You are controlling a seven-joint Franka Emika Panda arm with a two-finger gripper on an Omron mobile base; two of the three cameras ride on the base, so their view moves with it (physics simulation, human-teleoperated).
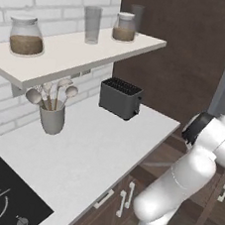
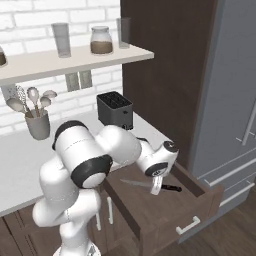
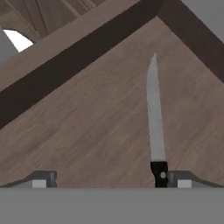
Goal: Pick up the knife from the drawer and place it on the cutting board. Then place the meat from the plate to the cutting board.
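Down in the pulled-out drawer (image 2: 165, 210), the knife (image 2: 150, 185) lies flat on the wooden bottom, grey blade toward the cabinet side and black handle toward the drawer's right wall. Above it hangs the end effector (image 2: 156, 186), jaws spread wide and gripping nothing. From the hand view, the blade (image 3: 155, 118) runs away from the camera, its handle just beside 1 of the 2 fingertips (image 3: 180, 179). On the surface (image 1: 94, 152) stand a toaster (image 1: 120, 98) and a utensil pot (image 1: 52, 118).
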